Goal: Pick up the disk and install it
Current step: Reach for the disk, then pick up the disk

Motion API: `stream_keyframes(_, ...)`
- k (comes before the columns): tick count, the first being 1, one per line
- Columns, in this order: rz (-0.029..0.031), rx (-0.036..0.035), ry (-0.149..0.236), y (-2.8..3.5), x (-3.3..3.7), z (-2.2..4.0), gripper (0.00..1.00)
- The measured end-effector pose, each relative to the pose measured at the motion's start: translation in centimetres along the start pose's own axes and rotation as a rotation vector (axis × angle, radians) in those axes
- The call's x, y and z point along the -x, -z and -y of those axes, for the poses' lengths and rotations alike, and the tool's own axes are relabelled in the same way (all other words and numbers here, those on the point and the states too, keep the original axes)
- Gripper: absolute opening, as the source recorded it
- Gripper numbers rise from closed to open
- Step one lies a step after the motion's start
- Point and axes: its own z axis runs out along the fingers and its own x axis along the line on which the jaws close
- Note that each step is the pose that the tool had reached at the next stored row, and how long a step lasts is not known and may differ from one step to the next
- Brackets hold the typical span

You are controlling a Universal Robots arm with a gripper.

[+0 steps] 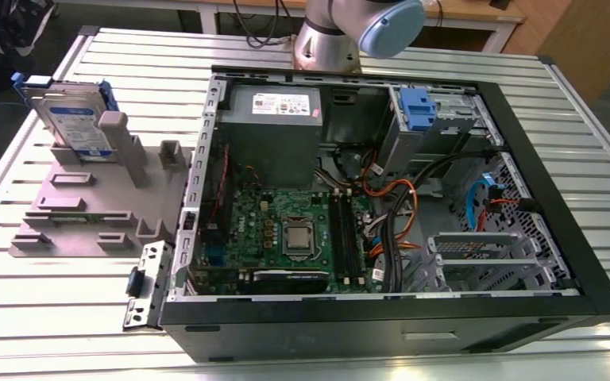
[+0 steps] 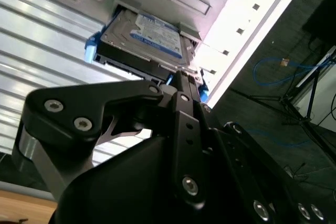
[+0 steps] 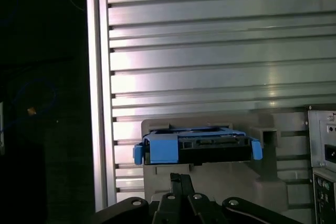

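The disk (image 1: pixel 72 119) stands on edge in a grey holder (image 1: pixel 83 210) at the exterior view's left, beside the open computer case (image 1: pixel 591 262). It is silver-grey with a white-and-blue label and a blue plastic carrier. In both wrist views my gripper (image 3: pixel 180 178) (image 2: pixel 181 74) hovers close to the disk (image 3: pixel 194 148) (image 2: pixel 152 38), a small gap away from its blue-framed edge. The black fingers are pressed together with nothing between them.
Inside the case sit a grey power-supply box (image 1: pixel 273 103), the motherboard (image 1: pixel 295 230), loose cables and a drive bay with a blue carrier (image 1: pixel 416 107). My arm (image 1: pixel 353 32) rises behind the case. The slatted metal table (image 1: pixel 51 317) ends just beyond the holder.
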Motion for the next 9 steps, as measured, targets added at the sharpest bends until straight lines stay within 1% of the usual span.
stream_keyframes(9, -0.0001, -0.0001, 0.000, 0.00, -0.13, 0.01, 0.11)
